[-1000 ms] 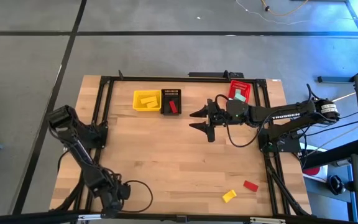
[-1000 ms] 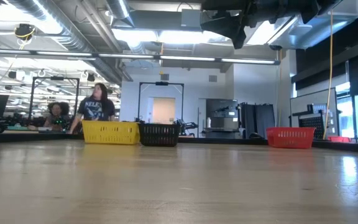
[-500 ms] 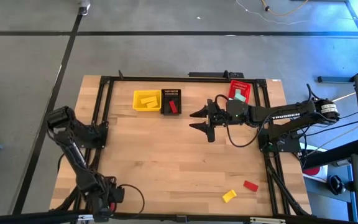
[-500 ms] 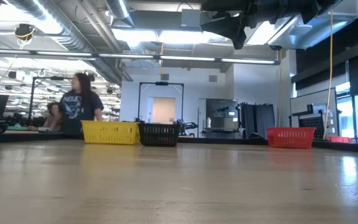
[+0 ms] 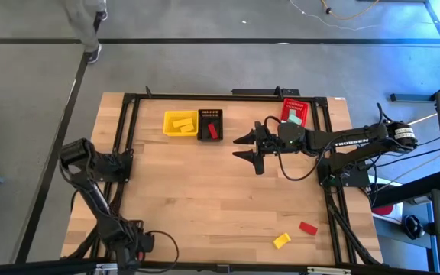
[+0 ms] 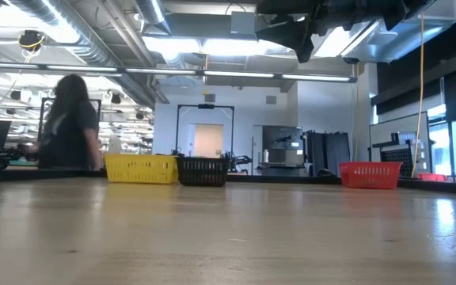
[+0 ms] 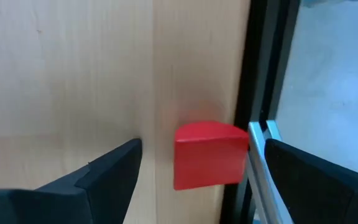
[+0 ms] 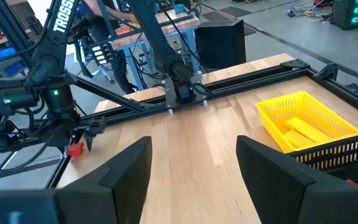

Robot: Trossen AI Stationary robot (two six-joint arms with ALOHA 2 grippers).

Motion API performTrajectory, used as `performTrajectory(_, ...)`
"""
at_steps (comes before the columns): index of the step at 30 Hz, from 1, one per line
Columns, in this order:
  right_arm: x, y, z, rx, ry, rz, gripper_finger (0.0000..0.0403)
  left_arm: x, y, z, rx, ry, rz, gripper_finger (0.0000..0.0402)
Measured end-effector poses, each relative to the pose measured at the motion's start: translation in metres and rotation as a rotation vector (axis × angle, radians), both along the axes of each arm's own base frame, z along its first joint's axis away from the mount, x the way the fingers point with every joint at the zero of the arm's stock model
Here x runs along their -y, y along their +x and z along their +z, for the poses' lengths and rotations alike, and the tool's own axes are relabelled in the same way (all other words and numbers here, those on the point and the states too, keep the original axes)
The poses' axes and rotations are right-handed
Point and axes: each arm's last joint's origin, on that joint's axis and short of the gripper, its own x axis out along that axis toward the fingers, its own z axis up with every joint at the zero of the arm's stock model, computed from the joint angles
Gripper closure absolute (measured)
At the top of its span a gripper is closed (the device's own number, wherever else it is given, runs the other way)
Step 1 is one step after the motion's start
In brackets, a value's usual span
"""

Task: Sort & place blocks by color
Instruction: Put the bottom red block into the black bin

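The left gripper (image 7: 194,177) is hovering with spread jaws around a red block (image 7: 209,154) at the table's near left edge, while the right gripper (image 5: 252,150), jaws spread and empty, is waiting near the baskets (image 5: 180,123).

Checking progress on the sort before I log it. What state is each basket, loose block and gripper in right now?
yellow basket: holds yellow blocks
black basket: holds a red block
red basket: holds a pale teal piece
yellow block: loose on the table
red block: loose on the table
red block by the frame: loose, between open fingers
left gripper: open, low at the table
right gripper: open, empty, raised
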Motion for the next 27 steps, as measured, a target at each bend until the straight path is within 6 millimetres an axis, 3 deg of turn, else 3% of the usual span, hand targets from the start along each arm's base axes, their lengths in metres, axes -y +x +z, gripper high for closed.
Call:
performTrajectory(10, 0.0, 0.0, 0.0, 0.0, 0.002, 0.0, 0.0166, -0.0003, 0.0007, -0.0035, 0.015, 0.031, 0.013, 0.0079)
performTrajectory(22, 0.0, 0.0, 0.0001, 0.001, 0.002, 0.0, 0.0166, -0.0043, -0.0018, -0.0061, 0.01, 0.089, 0.015, 0.0208)
performTrajectory(27, 0.0, -0.0001, 0.0, 0.0, 0.002, 0.0, 0.0166, -0.0068, 0.002, -0.0064, 0.009, 0.095, 0.03, 0.0242)
